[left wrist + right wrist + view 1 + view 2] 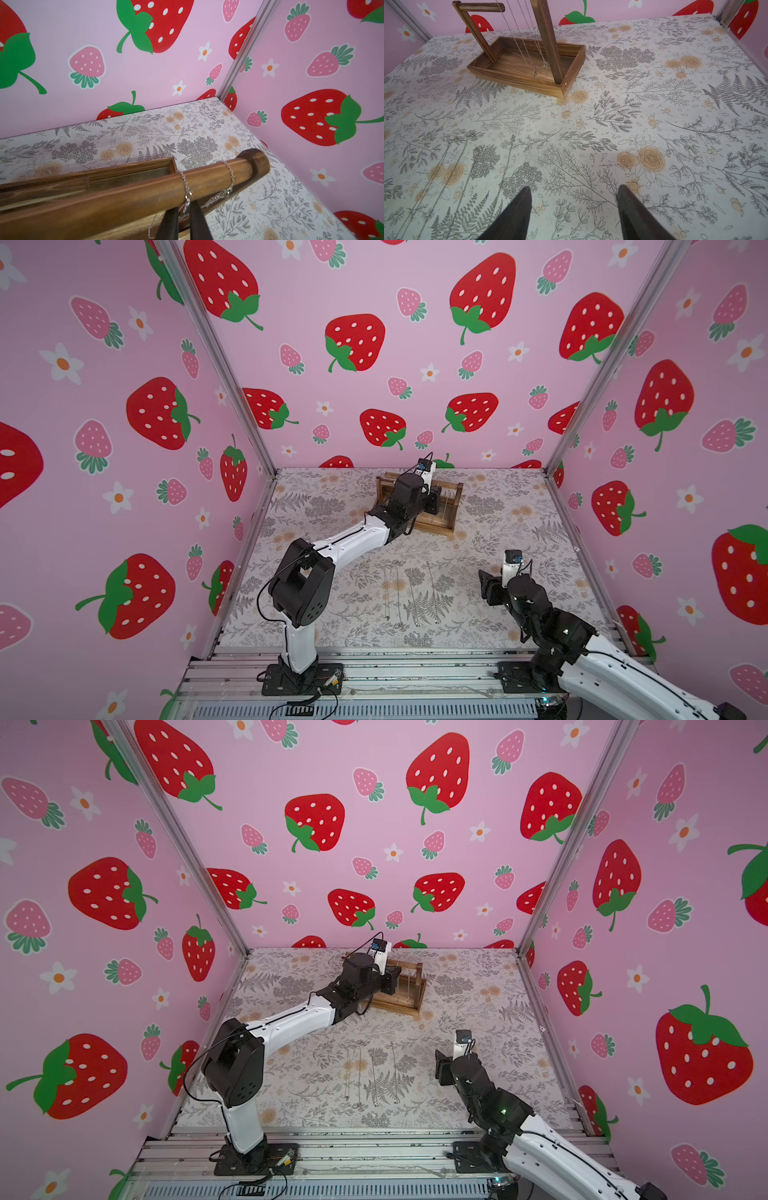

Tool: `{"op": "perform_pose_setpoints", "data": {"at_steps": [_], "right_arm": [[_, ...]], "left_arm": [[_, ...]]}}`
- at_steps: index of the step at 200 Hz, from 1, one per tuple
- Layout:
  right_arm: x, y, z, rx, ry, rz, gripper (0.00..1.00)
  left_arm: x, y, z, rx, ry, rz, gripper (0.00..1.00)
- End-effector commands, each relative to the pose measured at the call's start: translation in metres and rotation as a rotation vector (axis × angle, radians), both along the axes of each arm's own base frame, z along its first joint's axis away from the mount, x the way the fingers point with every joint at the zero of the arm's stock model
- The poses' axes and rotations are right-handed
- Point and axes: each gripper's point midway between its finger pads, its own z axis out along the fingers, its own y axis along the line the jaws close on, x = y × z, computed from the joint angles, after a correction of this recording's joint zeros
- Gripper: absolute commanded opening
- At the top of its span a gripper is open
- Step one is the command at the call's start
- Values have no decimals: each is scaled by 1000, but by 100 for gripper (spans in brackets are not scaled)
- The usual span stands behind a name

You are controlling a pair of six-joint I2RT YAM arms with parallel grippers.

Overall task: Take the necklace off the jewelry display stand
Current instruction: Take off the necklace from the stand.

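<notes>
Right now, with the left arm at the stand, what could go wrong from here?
1. The left pincer is closed on the necklace just under the top bar. A neighbouring chain hangs on the same bar and seems to trail toward the grip, so it may get dragged along.
2. Nothing steadies the jewelry display stand: the right pincer is open, away over the table. If the chain snags, the pull could tilt or slide the stand.

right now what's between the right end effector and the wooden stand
Just bare flowered tabletop up to the stand, as the right wrist view shows; loose chains lie off to one side.
</notes>
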Motion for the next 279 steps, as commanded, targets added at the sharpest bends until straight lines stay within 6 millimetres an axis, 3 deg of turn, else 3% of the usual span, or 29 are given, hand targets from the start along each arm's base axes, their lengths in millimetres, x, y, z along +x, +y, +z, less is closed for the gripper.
{"op": "perform_pose_setpoints", "data": {"at_steps": [1, 14, 88, 146, 229, 279], "right_arm": [[1, -1, 0, 10, -6, -11, 65], [1, -1, 1, 13, -8, -12, 65], [0, -1, 1, 18, -9, -8, 65], [0, 3, -1, 18, 7, 4, 65], [-1, 4, -3, 20, 5, 19, 65], [-1, 14, 6, 37, 3, 64, 65]], "left_arm": [[5, -1, 27, -27, -50, 2, 8], [4, 0, 28, -25, -51, 3, 0], [-2, 19, 39, 89, -71, 28, 0], [8, 70, 63, 225, -63, 135, 0], [48, 154, 45, 524, -63, 393, 0], [39, 181, 45, 593, -40, 456, 0]]}}
